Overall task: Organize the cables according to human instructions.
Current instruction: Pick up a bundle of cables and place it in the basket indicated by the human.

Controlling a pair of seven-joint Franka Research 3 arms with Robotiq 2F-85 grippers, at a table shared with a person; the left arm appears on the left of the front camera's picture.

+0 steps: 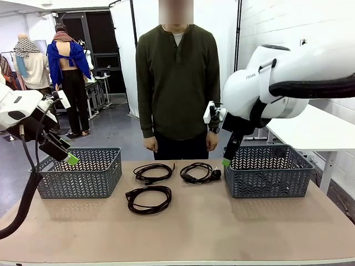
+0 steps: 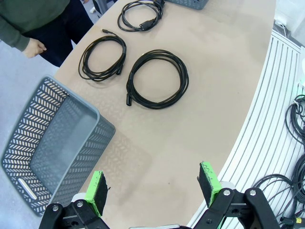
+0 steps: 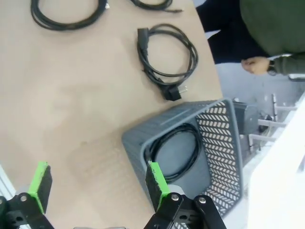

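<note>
On the tan table point(image 1: 222, 233), the nearest cable point(image 1: 148, 199) lies coiled at the middle. Beyond it, two more cables sit side by side, the left one point(image 1: 152, 173) and the right one point(image 1: 198, 173) with its chunky plug. A fourth cable point(image 3: 176, 150) lies inside the right grey basket point(image 1: 269, 180). The left gripper point(image 2: 155, 188) hangs wide and empty by the left basket point(image 1: 80, 188). The right gripper point(image 3: 97, 183) hangs wide and empty over the right basket's left edge. The person point(image 1: 177, 77) stands at the far side.
</note>
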